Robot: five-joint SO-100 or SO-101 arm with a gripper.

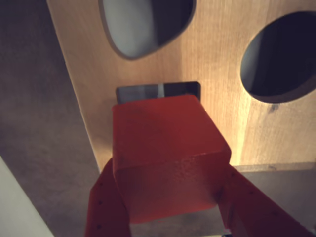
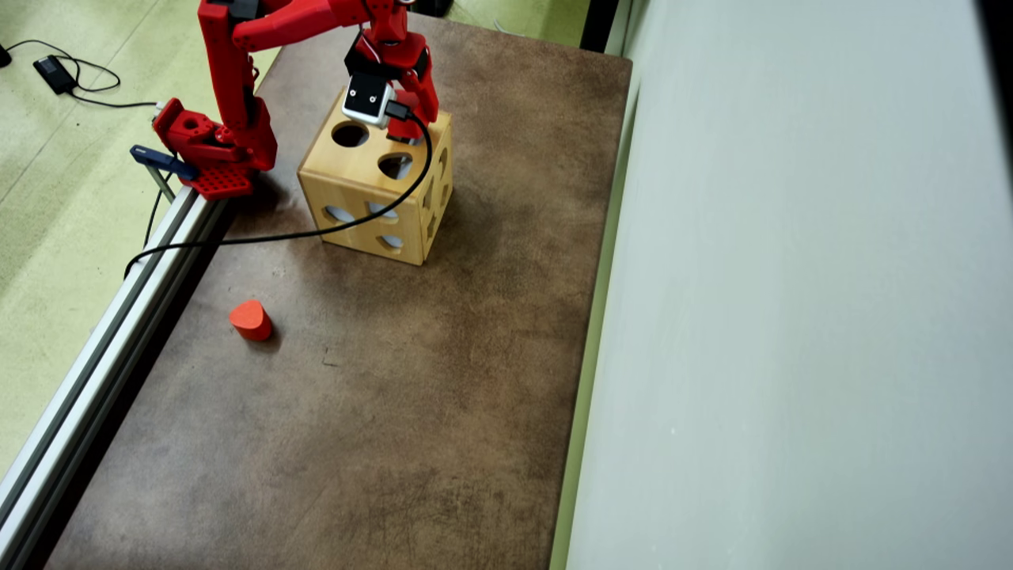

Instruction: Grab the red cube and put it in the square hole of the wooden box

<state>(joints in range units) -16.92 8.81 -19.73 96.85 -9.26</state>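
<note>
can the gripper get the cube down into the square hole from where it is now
Probably yes: the small red cube, held in the jaws, hangs just short of the dark square hole in the pale wooden box, with nothing between them.

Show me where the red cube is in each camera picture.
Wrist view: the red cube fills the lower centre, gripped by the end effector, just in front of the square hole.
Overhead view: hidden beneath the arm, above the box top.
Shared landmark: the wooden box.
</note>
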